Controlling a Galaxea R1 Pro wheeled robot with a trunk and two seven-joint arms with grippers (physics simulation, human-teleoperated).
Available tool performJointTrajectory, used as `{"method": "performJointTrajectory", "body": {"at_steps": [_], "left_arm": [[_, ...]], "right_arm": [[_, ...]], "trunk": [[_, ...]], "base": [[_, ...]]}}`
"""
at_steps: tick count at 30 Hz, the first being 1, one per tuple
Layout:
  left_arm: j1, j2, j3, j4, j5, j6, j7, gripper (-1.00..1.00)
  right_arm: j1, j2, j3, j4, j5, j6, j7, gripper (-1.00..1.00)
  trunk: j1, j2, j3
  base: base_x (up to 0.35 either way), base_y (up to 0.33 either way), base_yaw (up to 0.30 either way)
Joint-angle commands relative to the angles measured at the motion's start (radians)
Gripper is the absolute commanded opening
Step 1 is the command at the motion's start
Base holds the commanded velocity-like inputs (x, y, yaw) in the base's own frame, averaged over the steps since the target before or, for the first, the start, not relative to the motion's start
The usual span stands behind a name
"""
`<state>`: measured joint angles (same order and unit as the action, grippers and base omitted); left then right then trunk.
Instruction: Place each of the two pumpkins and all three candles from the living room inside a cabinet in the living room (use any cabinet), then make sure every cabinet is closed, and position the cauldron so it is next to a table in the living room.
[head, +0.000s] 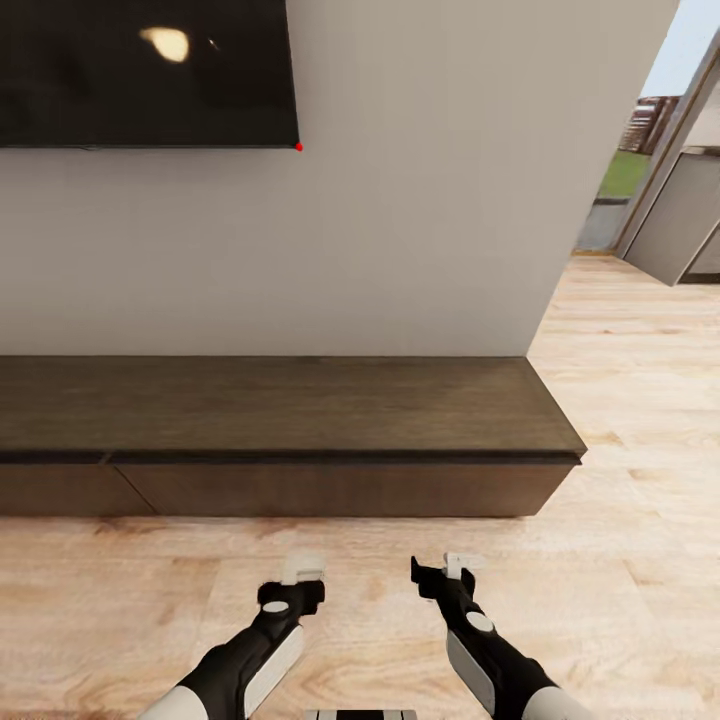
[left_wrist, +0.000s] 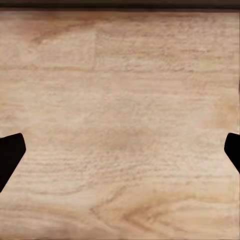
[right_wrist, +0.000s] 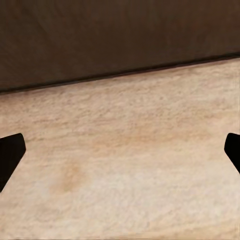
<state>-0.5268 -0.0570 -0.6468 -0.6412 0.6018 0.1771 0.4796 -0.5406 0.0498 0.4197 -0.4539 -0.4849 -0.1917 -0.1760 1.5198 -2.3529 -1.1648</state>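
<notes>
Judged step: approach the long, low dark-brown wood cabinet (head: 290, 420) and open one of its drawer fronts. To do this well, square the base to the drawer front at 12 o'clock, bring one gripper to the upper edge of that front, and pull straight back; a skewed pull would likely bind the drawer. Keep the other arm clear of the drawer's travel.

The left gripper (head: 300, 570) sits at 7 o'clock, above the light plank wood floor (head: 640, 560), jaws spread wide with nothing between them. In the left wrist view both black fingertips (left_wrist: 10, 155) lie at the frame edges over bare planks. The right gripper (head: 448, 572) sits at 5 o'clock, likewise wide open and empty, nearer the cabinet's base.

The cabinet runs along the pale grey wall (head: 430, 200) from 9 to 3 o'clock. Its top is bare, matte, with visible grain. Its drawer fronts appear closed and flush, with no handle discernible. A black wall-mounted screen (head: 140, 70) hangs at 11 o'clock.
</notes>
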Motion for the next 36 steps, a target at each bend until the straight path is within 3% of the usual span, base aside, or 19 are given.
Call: {"method": "performJointTrajectory", "body": {"at_steps": [1, 4, 7, 36], "left_arm": [[-0.001, 0.001, -0.005, -0.002, 0.029, 0.012, 0.008, 1.0], [-0.001, 0.006, -0.004, 0.009, 0.138, 0.038, 0.01, 1.0], [-0.001, 0.006, -0.005, 0.039, 0.168, 0.044, 0.01, 1.0], [-0.001, 0.005, 0.009, 0.159, 0.177, 0.041, 0.012, 1.0]], "right_arm": [[0.001, -0.001, 0.008, -0.017, -0.011, 0.018, -0.007, 1.0], [0.025, -0.006, 0.008, -0.094, -0.012, 0.113, -0.007, 1.0], [0.038, -0.01, 0.008, -0.103, -0.013, 0.141, -0.007, 1.0], [0.042, -0.003, 0.017, 0.002, 0.003, 0.147, -0.015, 1.0]], "trunk": [[0.0, 0.0, -0.001], [0.0, 0.0, -0.001], [-0.012, 0.021, 0.009], [-0.123, 0.224, 0.099]], "base": [[-0.004, 0.0, 0.0], [-0.001, 0.0, 0.0], [0.0, 0.0, 0.0], [0.0, 0.0, 0.0]]}}
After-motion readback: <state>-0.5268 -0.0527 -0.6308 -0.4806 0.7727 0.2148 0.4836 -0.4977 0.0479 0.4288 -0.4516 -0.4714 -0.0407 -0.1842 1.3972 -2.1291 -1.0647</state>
